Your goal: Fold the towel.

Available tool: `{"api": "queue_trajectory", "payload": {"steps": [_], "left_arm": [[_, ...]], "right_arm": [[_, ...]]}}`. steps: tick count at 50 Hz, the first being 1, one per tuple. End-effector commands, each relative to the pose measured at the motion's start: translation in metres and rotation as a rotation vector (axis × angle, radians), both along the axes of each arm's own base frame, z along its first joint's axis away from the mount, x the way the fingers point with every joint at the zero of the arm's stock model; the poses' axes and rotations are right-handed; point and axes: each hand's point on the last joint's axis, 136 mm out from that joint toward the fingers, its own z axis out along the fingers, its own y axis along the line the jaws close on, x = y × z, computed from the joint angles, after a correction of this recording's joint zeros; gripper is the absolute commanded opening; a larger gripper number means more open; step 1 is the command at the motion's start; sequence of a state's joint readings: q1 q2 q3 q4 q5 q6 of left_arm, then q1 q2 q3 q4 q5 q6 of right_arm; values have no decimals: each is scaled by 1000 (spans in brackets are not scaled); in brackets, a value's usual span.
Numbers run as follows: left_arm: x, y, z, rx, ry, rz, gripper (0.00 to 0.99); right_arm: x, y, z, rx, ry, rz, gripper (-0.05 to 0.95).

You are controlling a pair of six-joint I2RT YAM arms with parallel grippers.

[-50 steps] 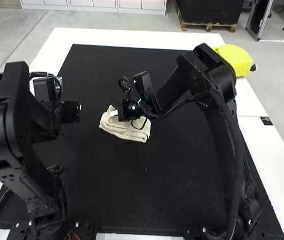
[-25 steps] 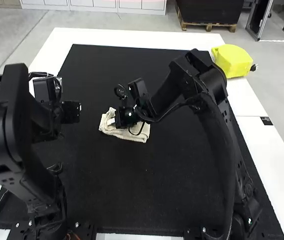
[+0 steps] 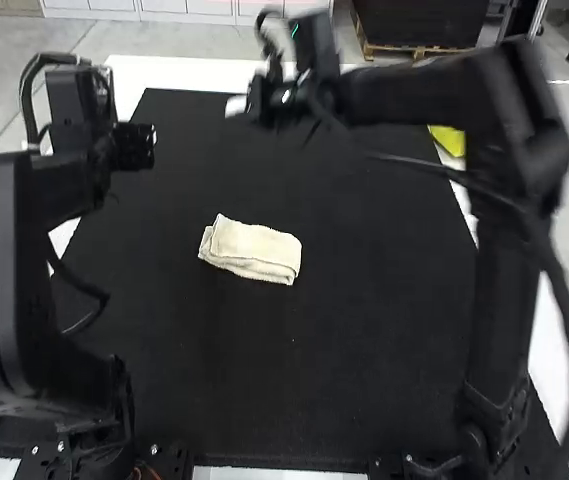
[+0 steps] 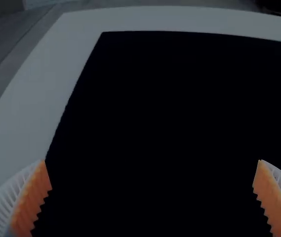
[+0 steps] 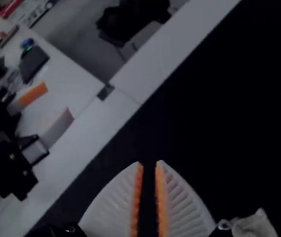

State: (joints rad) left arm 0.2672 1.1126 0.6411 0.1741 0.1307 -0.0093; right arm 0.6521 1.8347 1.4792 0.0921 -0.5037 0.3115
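The cream towel (image 3: 256, 251) lies on the black mat left of the middle in the high view, folded into a small layered bundle; in the right wrist view part of the towel (image 5: 255, 225) shows beside the fingers. High above it toward the far edge is my right gripper (image 3: 235, 106), apart from the towel. The right wrist view has my right gripper (image 5: 149, 163) open by a narrow gap, nothing between its pads. My left gripper (image 3: 136, 146) hangs at the mat's left side, away from the towel. In the left wrist view my left gripper (image 4: 152, 161) is wide open and holds nothing.
A black mat (image 3: 354, 330) covers most of the white table (image 3: 179, 70). A yellow object (image 3: 448, 139) rests at the table's far right, partly behind the right arm. The left arm's gripper (image 5: 44, 111) appears in the right wrist view.
My right gripper has left the towel and moved up and toward the table's far edge, uncovering the towel, which stays in place. The left arm has risen, its gripper now clearly higher.
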Motion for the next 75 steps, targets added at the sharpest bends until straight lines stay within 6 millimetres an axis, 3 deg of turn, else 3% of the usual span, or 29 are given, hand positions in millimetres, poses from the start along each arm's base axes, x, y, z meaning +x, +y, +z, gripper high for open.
{"api": "queue_trajectory", "payload": {"steps": [1, 4, 9, 15, 18, 26, 32, 42, 48, 51, 55, 60, 64, 69, 71, 75], "left_arm": [[1, -19, 52, -14, -104, -46, 962], [-3, -33, 68, -19, -127, -76, 964], [-16, -59, 98, -39, -179, -131, 964], [-43, -79, 138, -49, -278, -163, 964], [-54, -79, 146, -59, -303, -159, 964], [-109, -80, 194, -46, -507, -160, 964], [-154, -84, 222, -26, -662, -172, 964], [-210, -83, 228, -32, -800, -157, 964], [-244, -81, 224, -14, -882, -140, 964], [-251, -81, 219, 9, -889, -131, 964], [-244, -76, 210, 23, -837, -100, 964], [-239, -71, 205, 87, -825, -62, 964], [-232, -72, 202, 166, -860, -59, 964], [-209, -71, 174, 298, -823, -51, 964], [-202, -69, 163, 301, -816, -45, 964], [-185, -61, 135, 302, -771, -14, 964]], "right_arm": [[-1, -39, 76, 51, -122, -100, 431], [-5, -66, 104, 38, -182, -152, 648], [-18, -113, 138, 19, -268, -232, 900], [-43, -178, 190, 52, -410, -365, 910], [-59, -206, 209, 74, -465, -424, 910], [-124, -280, 252, 131, -658, -606, 910], [-181, -318, 263, 174, -774, -713, 910], [-267, -368, 255, 194, -963, -922, 910], [-312, -385, 246, 214, -1081, -1026, 910], [-332, -394, 239, 190, -1142, -1091, 910], [-320, -405, 227, 119, -1123, -1175, 910], [-300, -404, 210, 43, -1111, -1170, 910], [-268, -400, 182, -69, -1118, -1145, 910], [-224, -388, 130, -205, -1091, -1055, 910], [-209, -396, 112, -227, -1076, -1103, 910], [-199, -413, 98, -189, -1121, -1225, 910]]}}
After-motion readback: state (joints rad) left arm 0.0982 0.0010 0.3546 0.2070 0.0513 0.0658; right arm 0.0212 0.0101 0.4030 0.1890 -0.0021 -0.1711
